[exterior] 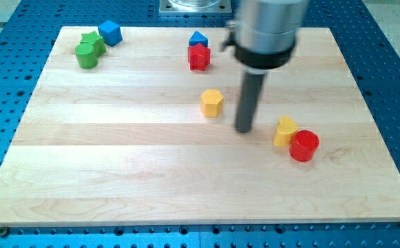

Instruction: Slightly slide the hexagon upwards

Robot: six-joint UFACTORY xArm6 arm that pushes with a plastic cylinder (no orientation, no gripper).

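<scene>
Single cam, high front view, angled down over whole wooden board [117, 172], mid distance, arm mount at top

Light wooden board [117, 172] on blue perforated bench [392, 55]. On board: green star block [92, 41] touching green cylinder block [86, 56], blue cube block [109, 32] top left; blue triangular block [198, 39] above red star block [199, 57]; yellow hexagon block [212, 103] mid; yellow block [284, 131] touching red cylinder block [303, 146] at right.

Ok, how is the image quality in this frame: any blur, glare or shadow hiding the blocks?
Camera view: lighting is even, shadows under the blocks are soft and small. The arm's grey housing near the view's top is blurred, and so is my tip; the yellow hexagon to its left looks reasonably sharp. Mild sheen on the wooden board, no blocking glare.
</scene>
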